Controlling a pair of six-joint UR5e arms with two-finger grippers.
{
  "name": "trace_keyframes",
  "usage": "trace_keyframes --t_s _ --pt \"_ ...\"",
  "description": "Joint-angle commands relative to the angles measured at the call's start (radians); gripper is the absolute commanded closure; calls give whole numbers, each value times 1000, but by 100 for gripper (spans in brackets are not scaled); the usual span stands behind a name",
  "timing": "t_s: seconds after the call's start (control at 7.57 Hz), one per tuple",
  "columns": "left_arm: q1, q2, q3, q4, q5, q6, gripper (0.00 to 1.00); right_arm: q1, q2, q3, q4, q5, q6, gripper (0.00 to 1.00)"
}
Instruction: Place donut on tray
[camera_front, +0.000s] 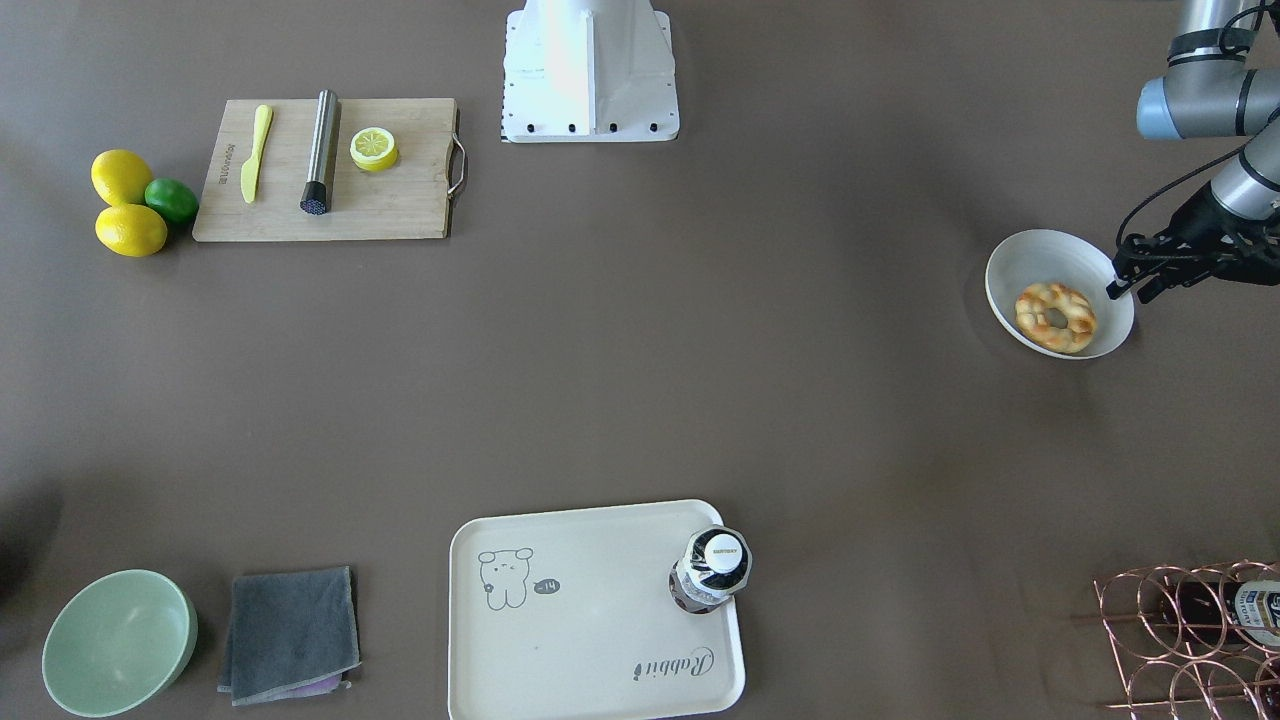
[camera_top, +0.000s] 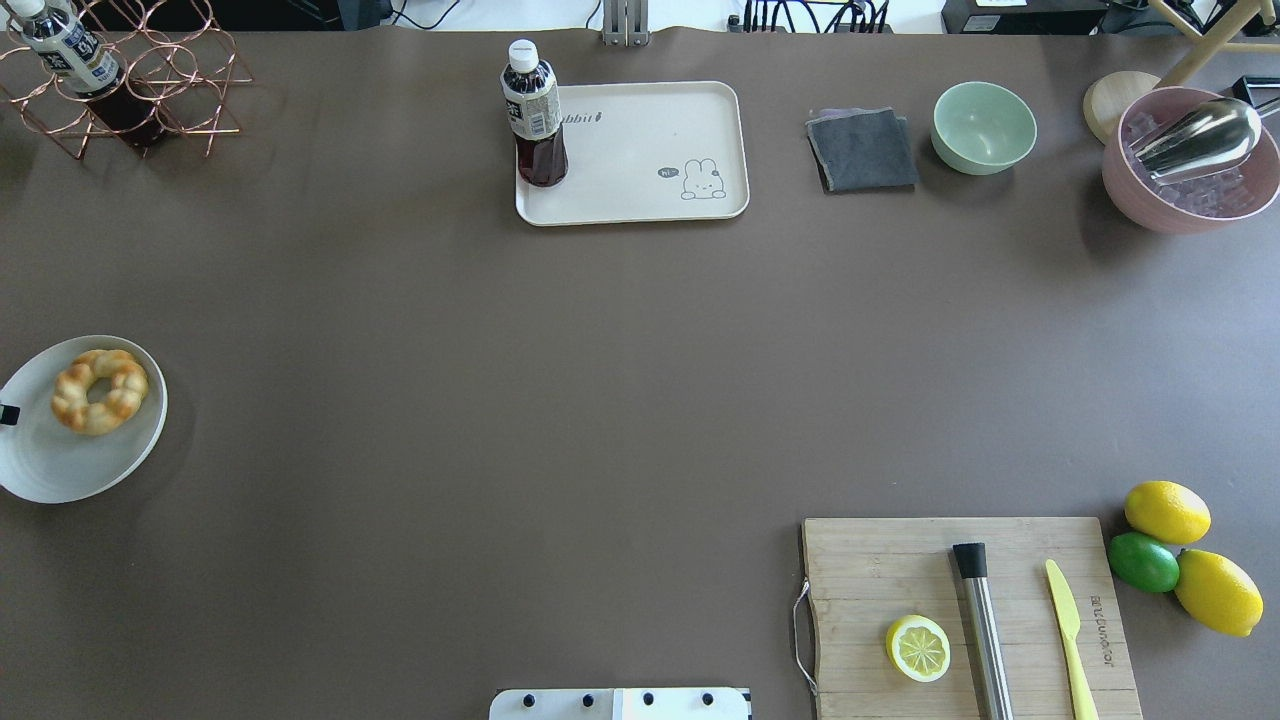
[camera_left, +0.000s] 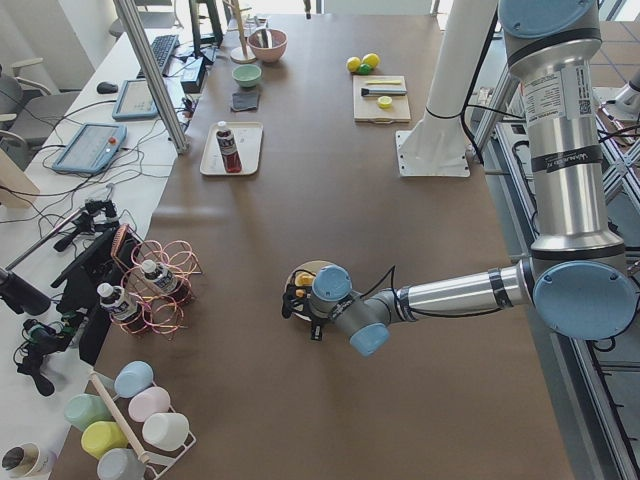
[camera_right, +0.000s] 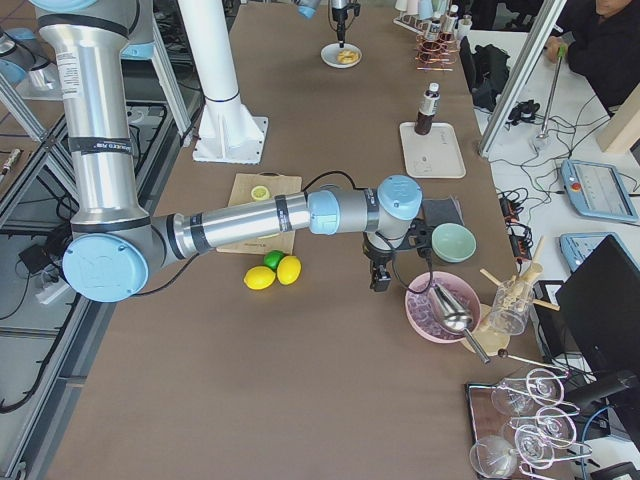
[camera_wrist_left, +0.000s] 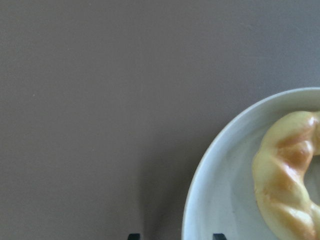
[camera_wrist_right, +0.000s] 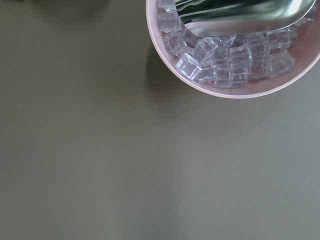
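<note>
The golden-brown twisted donut (camera_front: 1055, 318) lies in a white round bowl (camera_front: 1040, 262) at the table's edge on my left side. It also shows in the overhead view (camera_top: 99, 390) and the left wrist view (camera_wrist_left: 290, 185). My left gripper (camera_front: 1128, 290) is open and empty, just above the bowl's outer rim beside the donut; its two fingertips (camera_wrist_left: 133, 236) show apart in the wrist view. The cream tray (camera_front: 600, 640) with the bear drawing lies far across the table (camera_top: 640, 150). My right gripper (camera_right: 380, 283) shows only in the right side view, and it is open and empty.
A dark drink bottle (camera_top: 536, 115) stands on the tray's corner. A grey cloth (camera_top: 862, 150), green bowl (camera_top: 984, 127) and pink ice bowl (camera_top: 1190, 170) sit beside the tray. A cutting board (camera_top: 880, 570) holds a lemon half, knife and metal tube. A wire bottle rack (camera_top: 130, 70) stands at far left.
</note>
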Motion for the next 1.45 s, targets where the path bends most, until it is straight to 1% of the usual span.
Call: trace_keyframes --t_s 0.0,0.13,0.26,0.4,0.53,0.66,0.79,0.93,1.06,1.19,1.32 --pt "2 -18 9 0 -8 -1 100 0 -12 6 1 -1 -2 0" --pt "2 -20 -9 8 -37 -2 100 0 -13 5 1 -1 -2 0" --pt "-7 -21 -26 17 -101 -4 100 0 -15 3 1 -1 -2 0" --pt "-62 -21 -61 53 -190 -4 100 0 -15 5 1 -1 -2 0" --pt "-113 -23 -127 133 -245 -2 100 2 -15 8 1 0 -2 0" --pt "-131 -23 -211 240 -288 -2 100 2 -13 21 0 2 1 0" --pt "-133 -36 -309 361 -289 -5 100 2 -3 47 1 5 10 0" --pt "-133 -91 -373 493 -278 -7 100 -1 34 55 1 14 53 0" --pt "-124 -148 -381 538 -264 -51 100 -20 69 58 5 44 76 0" --pt "-84 -203 -385 538 -220 -156 100 -53 110 54 33 80 105 0" --pt "-29 -243 -392 537 -176 -233 100 -120 135 48 94 84 145 0"
